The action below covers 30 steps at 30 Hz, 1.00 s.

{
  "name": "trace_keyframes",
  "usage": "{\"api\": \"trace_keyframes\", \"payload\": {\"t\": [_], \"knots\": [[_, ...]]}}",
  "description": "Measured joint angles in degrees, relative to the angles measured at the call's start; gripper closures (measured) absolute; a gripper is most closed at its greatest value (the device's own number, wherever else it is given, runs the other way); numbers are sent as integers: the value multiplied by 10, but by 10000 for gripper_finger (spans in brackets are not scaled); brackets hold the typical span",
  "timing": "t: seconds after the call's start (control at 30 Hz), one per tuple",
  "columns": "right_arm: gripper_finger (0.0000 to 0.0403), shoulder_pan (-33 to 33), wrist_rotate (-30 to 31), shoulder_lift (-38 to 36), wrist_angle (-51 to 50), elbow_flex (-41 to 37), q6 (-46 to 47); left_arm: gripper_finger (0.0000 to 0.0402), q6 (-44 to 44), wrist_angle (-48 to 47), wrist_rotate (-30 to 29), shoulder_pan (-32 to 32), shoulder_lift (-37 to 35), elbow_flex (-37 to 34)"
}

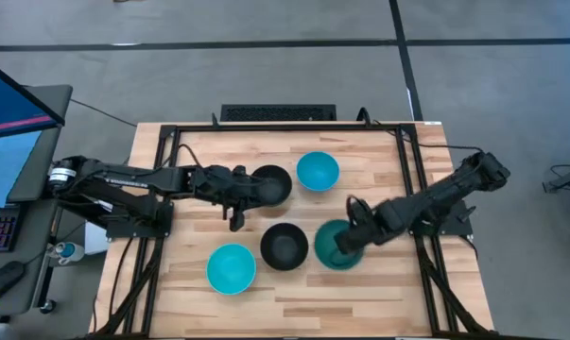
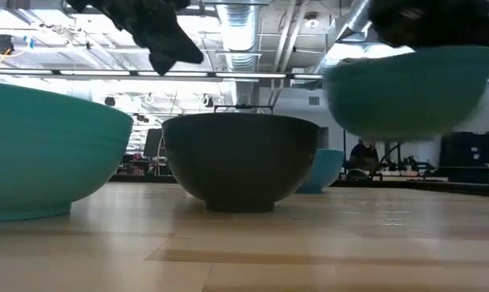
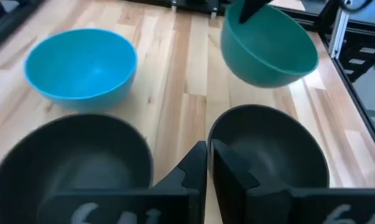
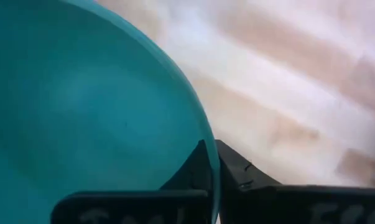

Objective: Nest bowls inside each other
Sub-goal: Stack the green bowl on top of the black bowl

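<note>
The darker teal-green bowl (image 1: 338, 246) hangs in my right gripper (image 1: 351, 236), clear of the table in the low view (image 2: 410, 89). One black bowl (image 1: 284, 246) rests on its base at table centre, with a second black bowl (image 1: 271, 185) farther back. One cyan bowl (image 1: 317, 171) stands toward the far edge and another cyan bowl (image 1: 231, 268) near the front left. My left gripper (image 3: 209, 152) is shut and hovers above the table between the two black bowls, touching nothing; it shows high up in the low view (image 2: 167, 45). My right gripper (image 4: 212, 152) pinches the teal-green bowl's rim (image 4: 206, 140), one finger inside the bowl and one outside. The fingers come from the table's right side, slanting down. The bowl is lifted clear of the table and sits slightly tilted, mouth up.
The wooden table (image 1: 379, 293) has black rails along its edges (image 1: 409, 151). Bare wood lies along the near edge and at the far left corner. A monitor and keyboard (image 1: 1, 227) sit off the table's left side.
</note>
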Motion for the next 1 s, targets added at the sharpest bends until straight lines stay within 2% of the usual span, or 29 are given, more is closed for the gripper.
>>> {"api": "trace_keyframes", "payload": {"t": [0.13, 0.33, 0.53, 0.73, 1.0], "knots": [[385, -32, 11, -1, -5, 36, -60, 388, 0, -44, -22, -6, -44, 0], [391, -81, 8, 25, 92, 38, -115, 388, -7, -128, -49, -7, -98, 0], [376, -125, -19, 109, 119, 110, -188, 388, -11, -182, -97, -30, -144, 0], [390, -130, -21, 188, 113, 211, -236, 388, -24, -237, -139, -56, -181, 0], [373, -104, -55, 240, 117, 236, -202, 388, -41, -286, -194, -88, -224, 0]]}}
